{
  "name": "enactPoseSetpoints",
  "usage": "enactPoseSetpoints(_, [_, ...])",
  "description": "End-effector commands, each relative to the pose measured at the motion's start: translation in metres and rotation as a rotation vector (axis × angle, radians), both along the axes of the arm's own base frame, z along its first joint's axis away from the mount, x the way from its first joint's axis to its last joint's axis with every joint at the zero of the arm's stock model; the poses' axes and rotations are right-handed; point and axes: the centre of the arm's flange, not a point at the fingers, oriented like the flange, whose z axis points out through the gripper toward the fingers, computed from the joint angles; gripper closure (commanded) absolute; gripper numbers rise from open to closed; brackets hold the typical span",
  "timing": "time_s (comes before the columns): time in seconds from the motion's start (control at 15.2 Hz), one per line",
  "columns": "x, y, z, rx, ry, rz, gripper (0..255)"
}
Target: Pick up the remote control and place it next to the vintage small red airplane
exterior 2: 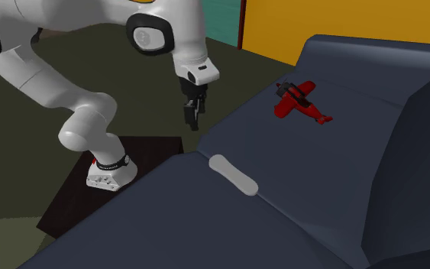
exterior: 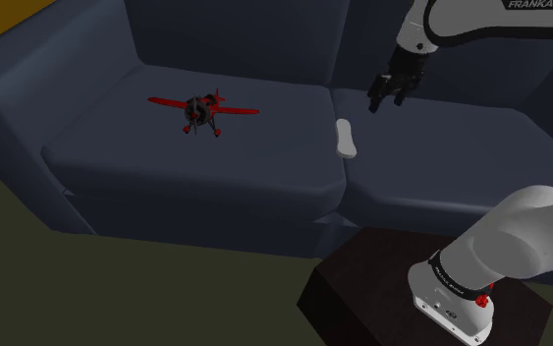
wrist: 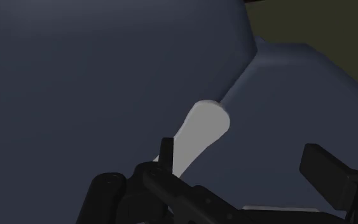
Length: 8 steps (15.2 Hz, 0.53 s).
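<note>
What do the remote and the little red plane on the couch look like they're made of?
Remote: plain pale grey, matte, with no buttons or texture drawn, so its material is open. Airplane: even red on wings and tail, dark around the nose; it looks painted, but metal or plastic cannot be told.

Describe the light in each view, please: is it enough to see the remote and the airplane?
Shoulder view: dim, even light, yet the pale remote and the red airplane stand out against the dark blue sofa. Second exterior view: somewhat brighter, no glare on either. Wrist view: dim, but the remote shows plainly pale.
</note>
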Motion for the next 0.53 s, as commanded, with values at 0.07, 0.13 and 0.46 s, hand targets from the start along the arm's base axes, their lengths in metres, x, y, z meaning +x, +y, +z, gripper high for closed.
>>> enactPoseSetpoints(0.07, [0.027,-0.013,-0.031,0.012,0.004,-0.098,0])
enactPoseSetpoints(0.13, [0.036,-0.016,-0.041,0.016,0.006,-0.129,0])
enactPoseSetpoints(0.46, [0.078,-0.036,-0.092,0.036,0.017,-0.287,0])
